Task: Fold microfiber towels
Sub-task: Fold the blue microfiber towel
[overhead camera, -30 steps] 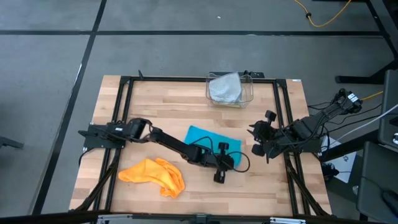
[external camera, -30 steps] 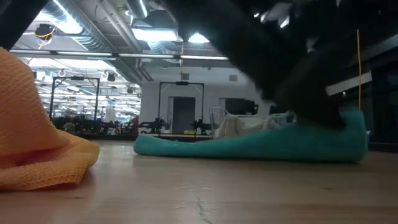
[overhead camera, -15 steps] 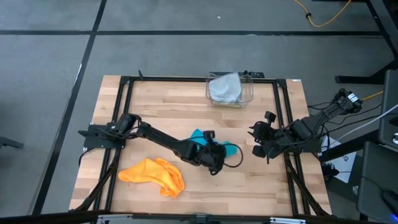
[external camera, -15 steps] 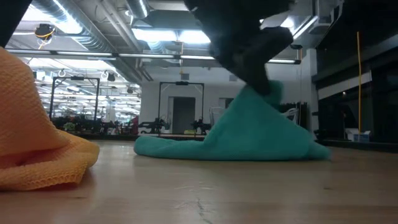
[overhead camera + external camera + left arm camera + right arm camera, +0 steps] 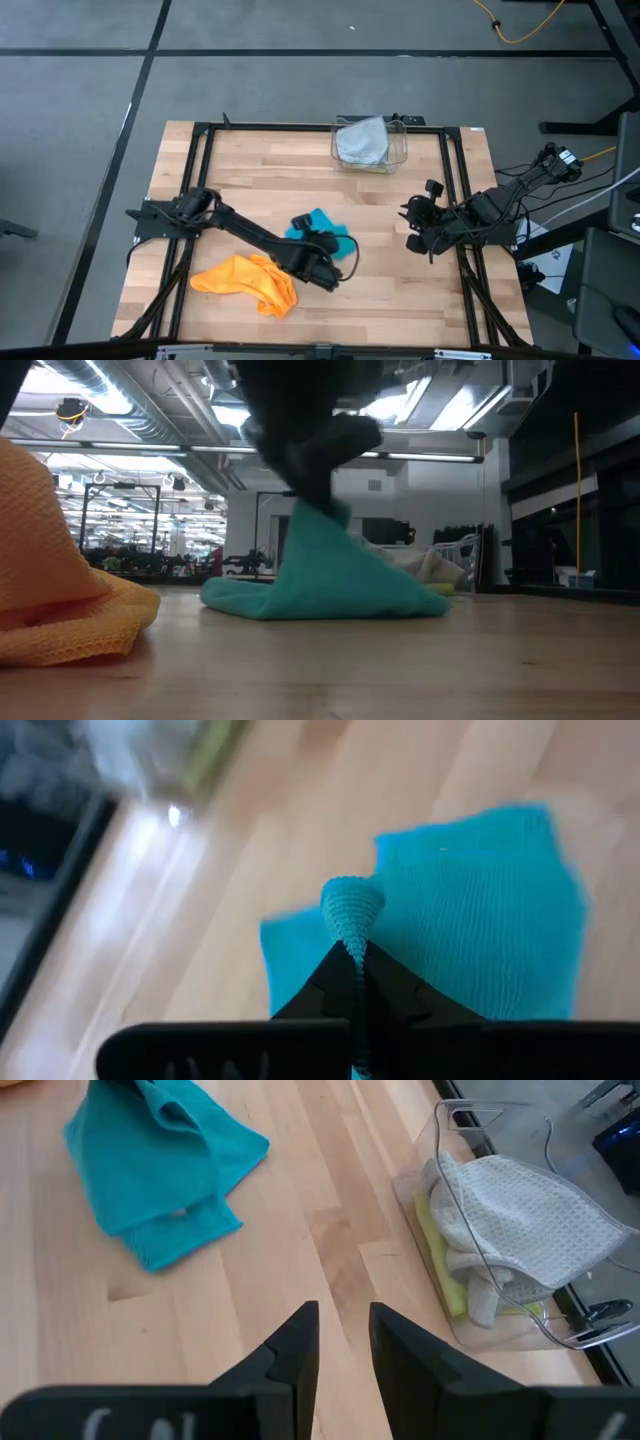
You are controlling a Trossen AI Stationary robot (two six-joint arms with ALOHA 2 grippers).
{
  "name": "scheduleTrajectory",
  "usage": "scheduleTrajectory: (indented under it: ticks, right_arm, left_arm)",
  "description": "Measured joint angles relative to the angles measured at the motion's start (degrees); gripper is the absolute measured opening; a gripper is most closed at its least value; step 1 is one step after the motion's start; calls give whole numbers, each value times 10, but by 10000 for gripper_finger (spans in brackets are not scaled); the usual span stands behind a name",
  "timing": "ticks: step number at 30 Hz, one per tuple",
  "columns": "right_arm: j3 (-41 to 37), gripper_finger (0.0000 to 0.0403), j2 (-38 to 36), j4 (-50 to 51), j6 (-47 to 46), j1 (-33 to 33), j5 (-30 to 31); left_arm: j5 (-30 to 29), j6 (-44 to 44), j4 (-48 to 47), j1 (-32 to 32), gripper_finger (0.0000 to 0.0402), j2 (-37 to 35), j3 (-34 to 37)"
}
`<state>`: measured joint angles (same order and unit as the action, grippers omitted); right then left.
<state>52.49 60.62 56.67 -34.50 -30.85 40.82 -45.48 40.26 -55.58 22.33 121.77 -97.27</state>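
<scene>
The left gripper (image 5: 322,262) is clamped on a pinched fold of the teal towel (image 5: 320,225), lifting it into a peak near the middle of the tabletop (image 5: 250,170); the orange towel (image 5: 245,280) lies crumpled toward the front left corner; the right gripper (image 5: 412,226) hangs near the right edge, fingers narrowly parted, holding nothing; the grey-blue towel (image 5: 362,143) and lime green towel (image 5: 438,1248) sit in the clear bin (image 5: 400,150) at the back edge.

Orange towel (image 5: 60,595) cut off by left edge in low view. Left gripper (image 5: 318,478) seen there only as dark blur. Lime green towel (image 5: 440,1255) mostly hidden under grey towel (image 5: 520,1220) inside bin (image 5: 478,1335). Wrist-view background blurred.
</scene>
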Motion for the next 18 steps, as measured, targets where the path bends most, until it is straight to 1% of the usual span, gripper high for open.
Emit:
scheduleTrajectory:
  ticks: [4,9,11,14,18]
  right_arm:
    - [0,94,0,-2,-3,0,0]
    - [0,94,0,-1,-13,0,0]
    - [0,94,0,-1,-13,0,0]
    - [0,94,0,-1,-13,0,0]
    - [0,94,0,0,-13,0,0]
  left_arm:
    - [7,49,-72,-2,0,10,1]
    - [8,90,-102,-3,0,9,10]
    - [21,106,-116,-4,0,9,11]
    - [54,134,-117,-12,0,9,40]
    - [57,161,-116,-20,4,9,78]
